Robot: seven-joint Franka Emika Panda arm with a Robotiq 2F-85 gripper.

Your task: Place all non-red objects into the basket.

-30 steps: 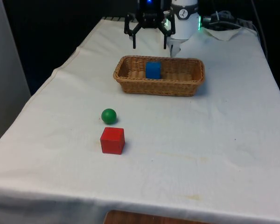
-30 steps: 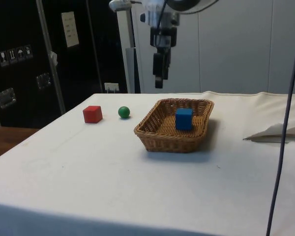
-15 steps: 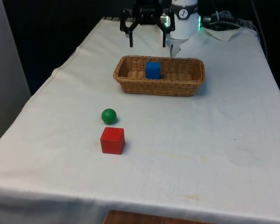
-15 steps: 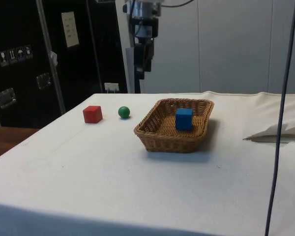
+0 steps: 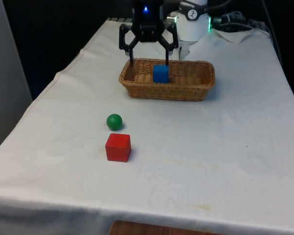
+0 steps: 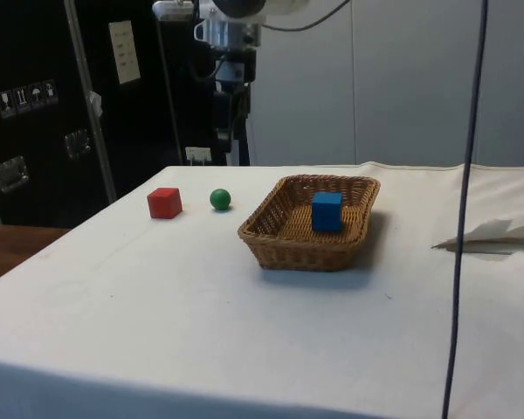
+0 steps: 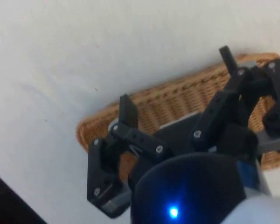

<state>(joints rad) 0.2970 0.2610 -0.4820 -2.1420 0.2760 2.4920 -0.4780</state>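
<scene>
Now the claw [image 5: 148, 60] hung spread and empty above the basket [image 5: 137, 90]. The green ball [image 5: 114, 121] lay at its seven o'clock in the front view, well apart, just beside the red cube [image 5: 118, 147].

A woven wicker basket [image 5: 186, 90] sits toward the far end of the table, and a blue cube [image 5: 160, 73] rests upright inside it, near its middle in the front view. Well apart, nearer the camera, a small green ball [image 5: 114, 121] lies on the cloth just beside a red cube [image 5: 118, 147], apart from it.
</scene>
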